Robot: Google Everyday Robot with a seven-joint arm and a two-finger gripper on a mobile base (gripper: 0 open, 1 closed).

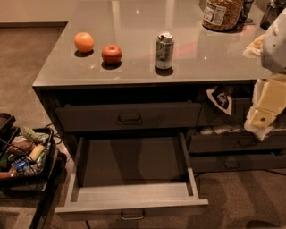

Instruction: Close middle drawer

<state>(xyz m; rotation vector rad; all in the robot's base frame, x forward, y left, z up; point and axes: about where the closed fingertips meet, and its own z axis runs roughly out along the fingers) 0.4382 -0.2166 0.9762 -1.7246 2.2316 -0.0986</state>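
The middle drawer [132,206] is pulled far out of the dark grey cabinet under the counter. Its plain grey inside is bare, and its small bar handle [132,216] sits at the centre of the flat front, near the bottom of the view. The slimmer top drawer [127,116] above it is pushed in. My gripper [260,119], a cream-coloured part at the end of the white arm, hangs at the far right in front of the right-hand drawers, well away from the open drawer.
On the counter [134,27] stand an orange [84,42], a red apple [111,54], a drink can [164,50] and a jar [222,13]. A black bin of snack packets [22,156] stands on the floor at left. More drawers [237,142] are at right, one slightly open.
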